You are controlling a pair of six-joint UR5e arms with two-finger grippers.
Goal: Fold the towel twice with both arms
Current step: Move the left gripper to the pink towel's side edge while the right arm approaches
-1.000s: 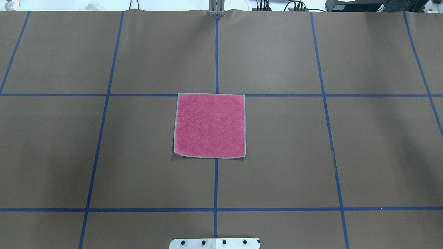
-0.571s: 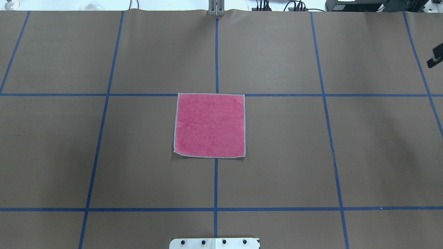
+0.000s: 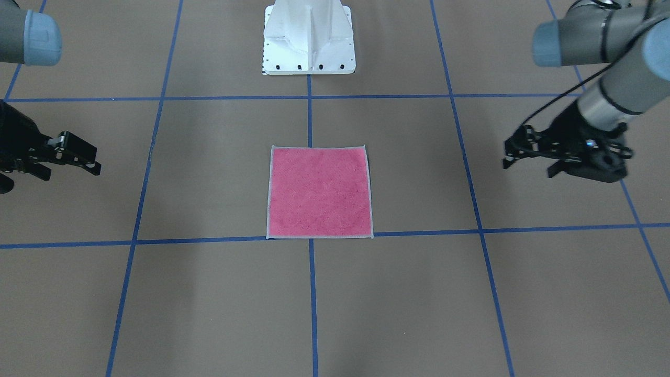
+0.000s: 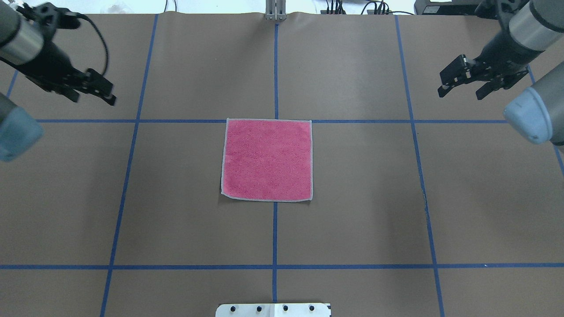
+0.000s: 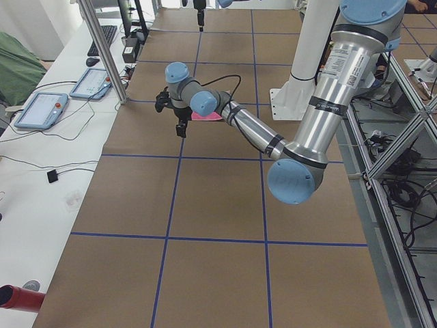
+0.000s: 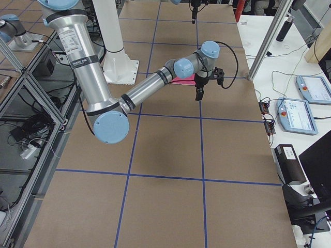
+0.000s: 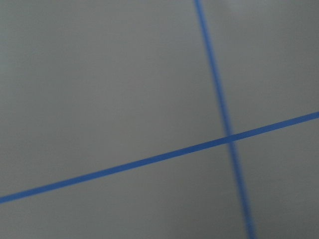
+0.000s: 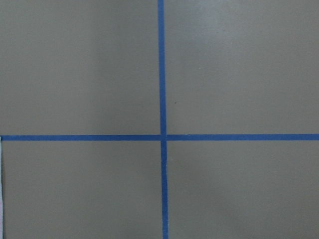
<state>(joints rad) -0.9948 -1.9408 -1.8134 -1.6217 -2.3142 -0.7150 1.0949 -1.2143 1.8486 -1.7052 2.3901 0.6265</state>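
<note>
The towel [image 4: 267,159] lies flat, pink face up with a light grey edge, at the middle of the brown table; it also shows in the front view [image 3: 319,191]. My left gripper [image 4: 94,99] hovers open and empty far to the towel's left, also seen in the front view [image 3: 527,168]. My right gripper [image 4: 459,94] hovers open and empty far to the towel's right, also seen in the front view [image 3: 73,173]. Both are well apart from the towel. Both wrist views show brown paper and blue tape lines, the right one also the towel's light edge at its left border.
Blue tape lines [image 4: 275,233] divide the brown table cover into squares. The white pedestal base [image 3: 309,36] stands at the robot's side of the table. A metal post [image 4: 275,11] stands at the far edge. Tablets [image 5: 41,109] lie on a side bench.
Both arms have swung into the overhead view from its left and right edges; a second ago neither showed. The towel has not moved.
</note>
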